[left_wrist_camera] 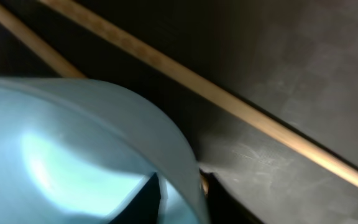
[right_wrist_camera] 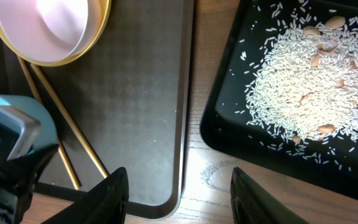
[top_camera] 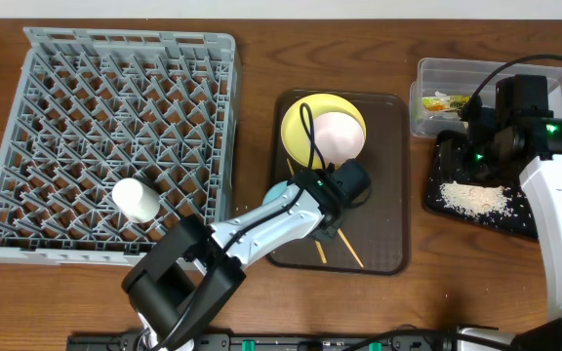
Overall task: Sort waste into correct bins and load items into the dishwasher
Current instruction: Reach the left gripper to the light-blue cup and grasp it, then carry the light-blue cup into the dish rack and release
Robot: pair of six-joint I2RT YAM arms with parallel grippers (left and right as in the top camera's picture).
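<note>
My left gripper point(top_camera: 305, 190) reaches over the brown serving tray and is shut on the wall of the light blue cup point(top_camera: 279, 193); in the left wrist view the cup point(left_wrist_camera: 73, 149) fills the lower left of the frame, with one finger inside and one outside its wall point(left_wrist_camera: 182, 190). Two chopsticks point(top_camera: 338, 250) lie beside it. A white bowl point(top_camera: 338, 136) sits on the yellow plate point(top_camera: 301, 115). A small white cup point(top_camera: 135, 198) lies in the grey dish rack point(top_camera: 115, 88). My right gripper point(right_wrist_camera: 182, 199) is open and empty above the black tray's point(top_camera: 525, 219) left edge. The tray holds rice crumbs point(right_wrist_camera: 303, 81). The wrapper point(top_camera: 437, 100) lies in the clear tub point(top_camera: 486, 68).
The brown serving tray point(top_camera: 388, 175) sits between the rack and the bins; its right rim point(right_wrist_camera: 188, 93) runs close to the black tray point(right_wrist_camera: 229, 124), with a strip of wooden table between. Nut shells lie among the rice. Cables hang over the plate and the tub.
</note>
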